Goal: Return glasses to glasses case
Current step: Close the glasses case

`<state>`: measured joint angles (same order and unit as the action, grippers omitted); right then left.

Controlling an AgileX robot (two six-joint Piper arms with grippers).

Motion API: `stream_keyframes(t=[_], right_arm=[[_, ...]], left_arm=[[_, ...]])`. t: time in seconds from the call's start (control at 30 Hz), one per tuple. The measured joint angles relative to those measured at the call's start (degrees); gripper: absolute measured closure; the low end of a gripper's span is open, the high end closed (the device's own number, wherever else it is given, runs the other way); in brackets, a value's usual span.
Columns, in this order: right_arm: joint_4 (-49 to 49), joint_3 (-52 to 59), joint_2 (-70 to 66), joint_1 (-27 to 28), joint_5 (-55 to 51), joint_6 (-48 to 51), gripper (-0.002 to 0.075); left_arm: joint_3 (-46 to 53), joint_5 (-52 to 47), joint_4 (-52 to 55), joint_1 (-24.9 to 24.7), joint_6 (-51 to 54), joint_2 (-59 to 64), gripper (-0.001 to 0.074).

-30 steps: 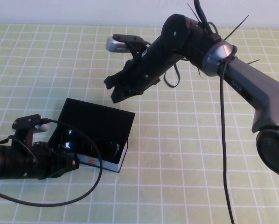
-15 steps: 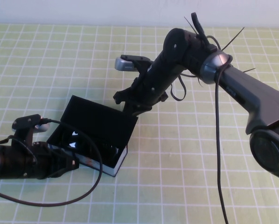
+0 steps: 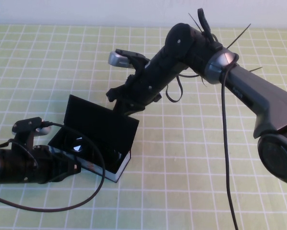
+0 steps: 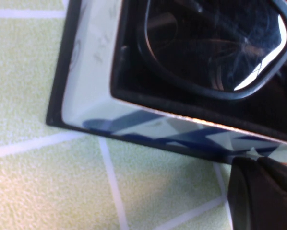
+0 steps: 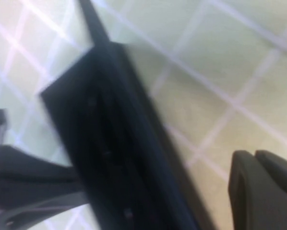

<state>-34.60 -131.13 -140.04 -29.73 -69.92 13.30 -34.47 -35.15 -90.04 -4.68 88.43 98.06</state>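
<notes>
Glasses (image 3: 93, 148) already lie inside the glasses case (image 3: 98, 141), which sits on the green checked bench (image 3: 191, 158) near my left side. In my left wrist view I see one dark lens in its black frame, resting down in the box. The long side of the case runs slanted, from near my left arm toward the middle of the bench. Its flap lid (image 3: 102, 124) stands up on the far long side.

My right pincer (image 3: 122, 103) hangs just above the top edge of that lid, so the lid lies right below it. This pincer is pressed together. My left pincer (image 3: 66, 168) is low, touching or just beside the printed front side of the case. It is pressed together too. I think my right arm should push the lid down toward me.
</notes>
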Motion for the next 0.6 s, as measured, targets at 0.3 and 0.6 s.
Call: stream_keyframes(t=[0.3, 0.6], right_arm=[[-0.49, 0.0, 2.18, -5.64, -0.14, 0.82, 0.0737], [0.46, 0.26, 2.18, -8.21, -0.31, 0.95, 0.0737]], left_arm=[[0.0, 1.92, 4.87, 0.0, -4.77, -1.82, 0.0738], [0.0, 7.59, 36.19, 0.0, -38.0, -21.08, 0.0738]])
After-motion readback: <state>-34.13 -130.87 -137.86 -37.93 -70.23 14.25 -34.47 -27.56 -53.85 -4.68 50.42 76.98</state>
